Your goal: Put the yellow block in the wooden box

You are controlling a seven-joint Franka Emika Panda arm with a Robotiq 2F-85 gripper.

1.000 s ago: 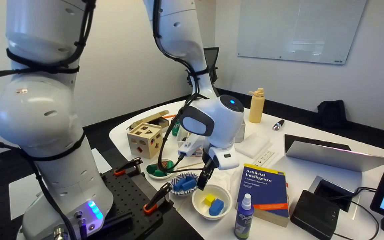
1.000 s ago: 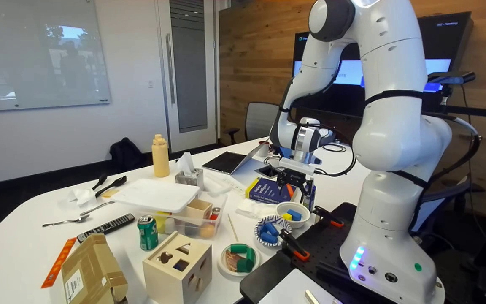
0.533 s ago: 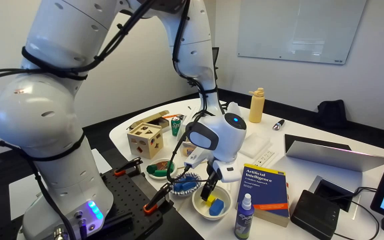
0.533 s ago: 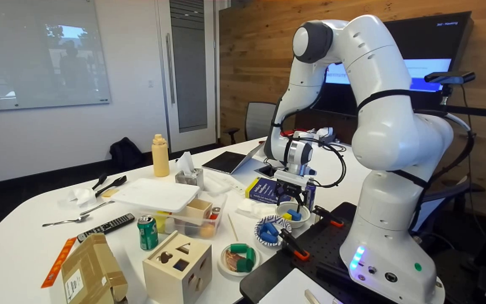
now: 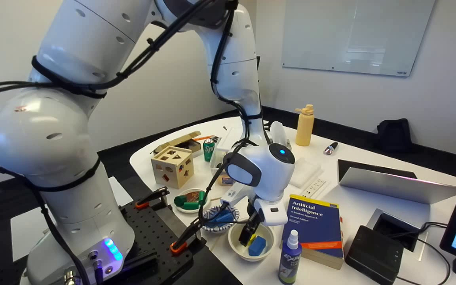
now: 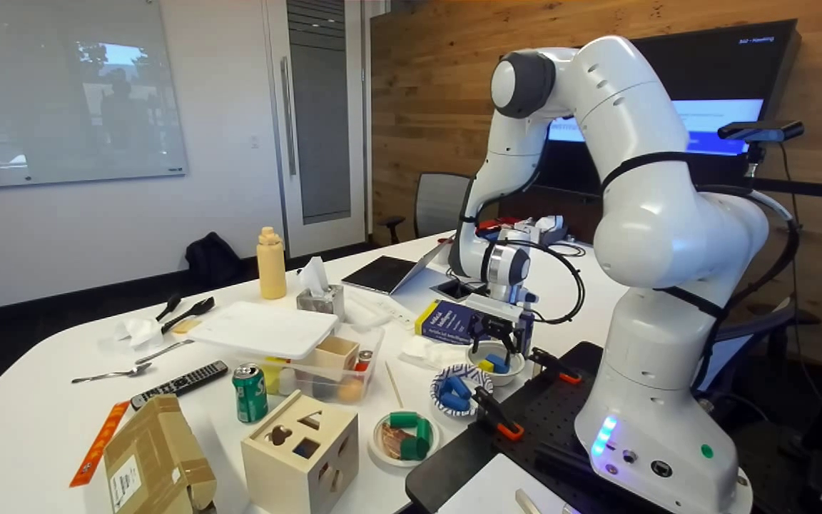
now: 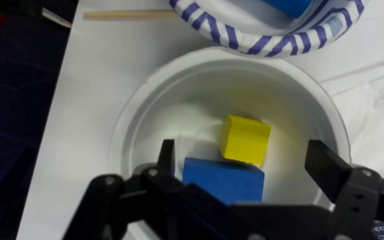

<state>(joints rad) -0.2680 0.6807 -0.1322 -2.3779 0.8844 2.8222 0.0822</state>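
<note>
Yellow block [image 7: 245, 141]: in the white bowl [image 7: 165, 120], at 1 o'clock from the bowl's middle in the wrist view.
Gripper [image 7: 242, 155]: spread wide over that bowl; in the wrist view one finger stands between 8 and 9 o'clock of the yellow block, the other between 3 and 4, both apart from it. How deep the tips reach, I cannot tell.
Blue block [image 7: 223, 181]: same bowl, just beside the yellow block at 7 o'clock, partly hidden by the gripper; whether the two touch, cannot tell.
Patterned bowl [image 7: 272, 45]: between 12 and 1 o'clock of the white bowl in the wrist view; blue pieces [image 6: 454, 402] in it.
Box [image 6: 279, 467]: light wood, holes in top and sides; well apart from the white bowl, at its 8 o'clock in an exterior view.
Plate [image 6: 375, 444]: between 2 and 3 o'clock of the box there, bearing green pieces [image 6: 414, 448].
Can [image 6: 250, 396]: green, upright, at the box's 11 o'clock there.
Book [image 5: 313, 221]: flat, between 2 and 3 o'clock of the white bowl in an exterior view.
</note>
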